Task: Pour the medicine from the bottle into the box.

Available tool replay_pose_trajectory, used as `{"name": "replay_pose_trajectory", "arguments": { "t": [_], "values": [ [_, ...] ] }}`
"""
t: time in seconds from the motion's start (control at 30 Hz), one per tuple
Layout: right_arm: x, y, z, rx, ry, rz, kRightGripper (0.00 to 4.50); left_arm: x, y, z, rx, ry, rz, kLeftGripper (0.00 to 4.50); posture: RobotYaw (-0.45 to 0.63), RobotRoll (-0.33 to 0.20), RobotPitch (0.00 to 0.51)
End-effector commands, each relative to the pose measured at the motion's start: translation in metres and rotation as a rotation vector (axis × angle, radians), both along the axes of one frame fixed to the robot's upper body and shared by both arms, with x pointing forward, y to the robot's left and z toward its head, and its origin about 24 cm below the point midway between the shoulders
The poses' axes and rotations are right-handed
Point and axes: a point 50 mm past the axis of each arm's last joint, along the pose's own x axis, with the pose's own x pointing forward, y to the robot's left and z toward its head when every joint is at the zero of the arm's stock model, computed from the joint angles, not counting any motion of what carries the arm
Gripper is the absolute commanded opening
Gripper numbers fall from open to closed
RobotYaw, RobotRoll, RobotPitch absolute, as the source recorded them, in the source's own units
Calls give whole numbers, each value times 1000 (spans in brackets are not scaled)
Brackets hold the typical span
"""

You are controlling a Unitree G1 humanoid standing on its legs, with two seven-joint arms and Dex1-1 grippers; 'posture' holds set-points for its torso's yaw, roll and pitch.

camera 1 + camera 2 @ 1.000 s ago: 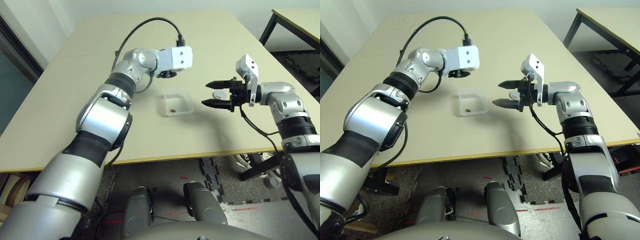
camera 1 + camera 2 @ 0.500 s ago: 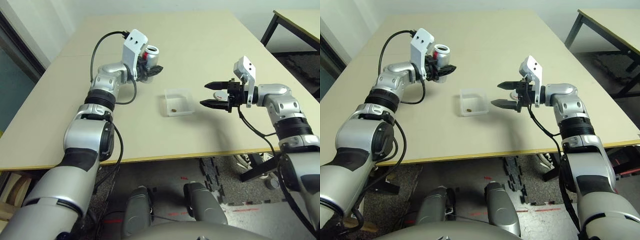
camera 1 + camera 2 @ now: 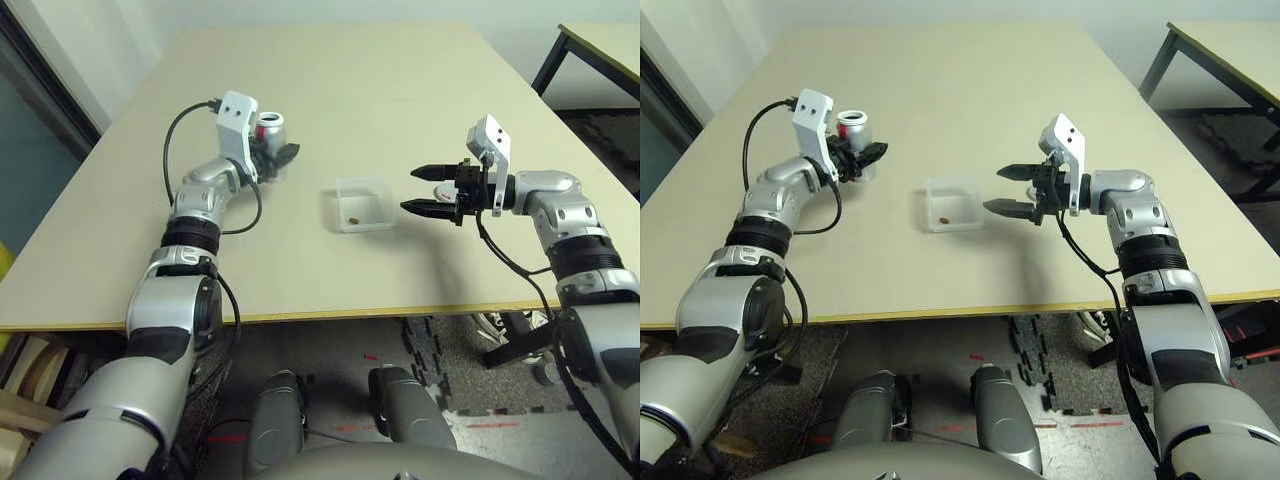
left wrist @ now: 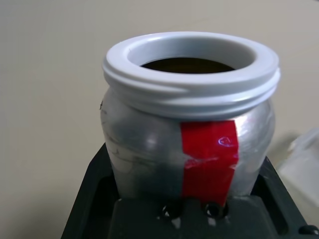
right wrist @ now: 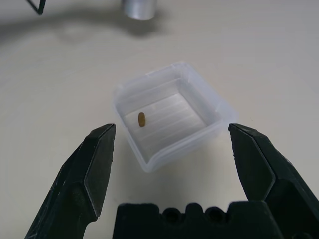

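my left gripper (image 3: pixel 283 155) is clamped on the bottle (image 3: pixel 270 131), fingers tight against its lower body, out over the left part of the table (image 3: pixel 400 90). the bottle stands upright in the grip, mouth up and uncapped; the wrist view gives the white threaded rim, a dark inside, and the red stripe (image 4: pixel 208 159) running down the silvery wall toward my finger base. whether its foot touches the tabletop i cannot tell from the head views; a shadow lies right under it. the box (image 3: pixel 363 204) sits near the middle of the table, flat on the surface, well apart from the bottle and to its right. the medicine (image 5: pixel 141 119) lies inside the box on its floor, a single brownish-yellow pill, off centre toward one side wall, not touching the wall as far as i can see. my right gripper (image 3: pixel 427 190) hangs just to the right of the box, pointing at it roughly level, fingers spread wide with nothing between them; in the wrist view the box shows framed between my two black fingers (image 5: pixel 94 164), but beyond their tips, not enclosed by them, and no finger touches it. the bottle's base shows beyond the box in that same view. a second table's corner (image 3: pixel 600 45) stands off at the far right.
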Motion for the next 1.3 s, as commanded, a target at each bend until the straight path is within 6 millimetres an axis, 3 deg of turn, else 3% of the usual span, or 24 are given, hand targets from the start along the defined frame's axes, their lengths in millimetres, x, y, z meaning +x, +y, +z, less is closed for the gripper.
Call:
{"name": "replay_pose_trajectory", "arguments": {
  "t": [0.03, 0.57, 1.1, 1.27, 1.3],
  "values": [
    [2, -2, 4, -3, -19, -13, 4500, -3, 6, -8, -10, -17, 41, 2747, -179, 0, 71],
    [3, -5, 6, -15, -25, -22, 4500, -11, 20, -42, 31, -1, 156, 2747, -194, 0, 76],
    [3, -6, 7, -20, -24, -19, 4500, -14, 18, -52, 47, 22, 151, 2747, -191, 0, 73],
    [3, -5, 7, -21, -23, -15, 4500, -16, 19, -54, 48, 20, 145, 4429, -189, 0, 71],
    [3, -5, 7, -21, -23, -14, 4500, -16, 19, -54, 47, 17, 143, 4473, -189, 0, 71]
  ]
}}
